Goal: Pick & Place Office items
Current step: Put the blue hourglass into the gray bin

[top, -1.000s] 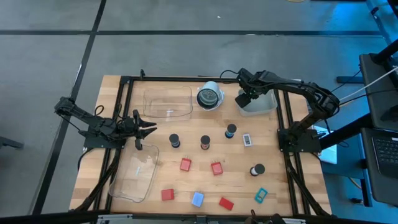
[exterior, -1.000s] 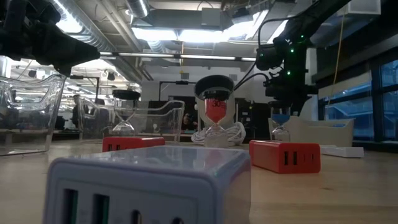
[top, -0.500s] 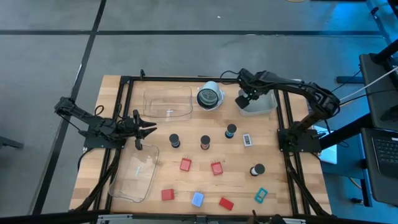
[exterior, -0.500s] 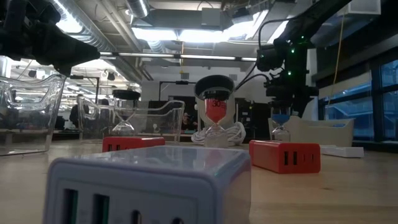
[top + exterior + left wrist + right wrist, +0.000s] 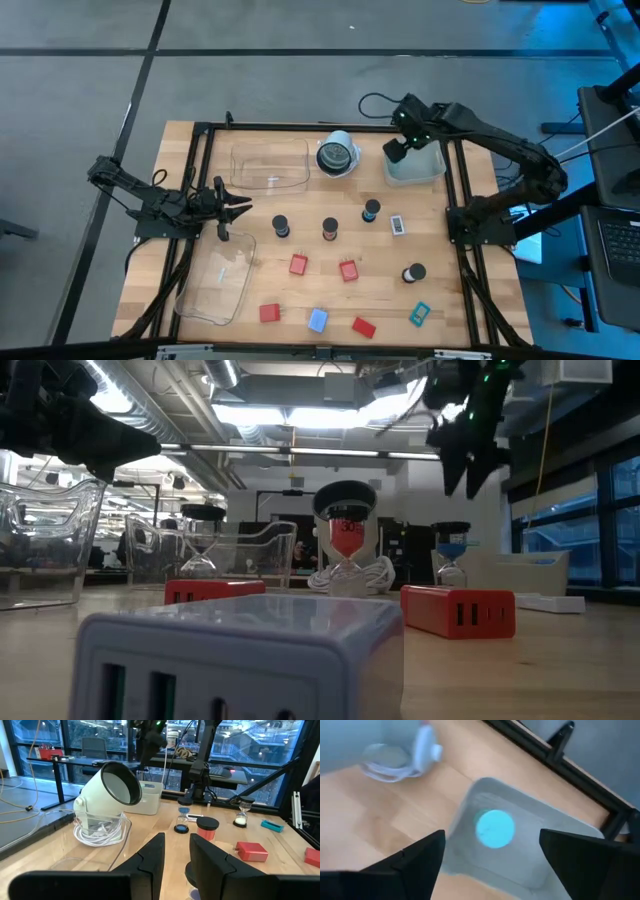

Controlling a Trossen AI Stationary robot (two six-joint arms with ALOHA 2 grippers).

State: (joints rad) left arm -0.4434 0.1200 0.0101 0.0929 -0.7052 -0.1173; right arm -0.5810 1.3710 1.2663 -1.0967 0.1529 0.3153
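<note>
My right gripper (image 5: 394, 151) (image 5: 492, 842) hangs open above the pale grey tray (image 5: 422, 170) at the table's far right. A teal round cap (image 5: 495, 828) lies flat on that tray's floor, between and below the fingers, untouched. My left gripper (image 5: 238, 208) (image 5: 176, 855) waits open over the table's left side. Red blocks (image 5: 298, 264) (image 5: 348, 270) (image 5: 269, 313), short black cylinders (image 5: 281, 226) (image 5: 330, 229) (image 5: 414, 272), a pale-blue rectangle (image 5: 317, 320) and a teal rectangle (image 5: 419, 314) lie on the tabletop.
A clear tray (image 5: 270, 166) stands at the far middle, another (image 5: 218, 282) at the near left. A round white-rimmed object (image 5: 337, 155) with a coiled cord sits beside the grey tray. A black frame (image 5: 455, 190) borders the wooden top.
My right gripper has risen well above the grey tray and drawn slightly toward the far edge, tipping as its arm swung outward. My left arm has kept still. Nothing on the table has moved.
</note>
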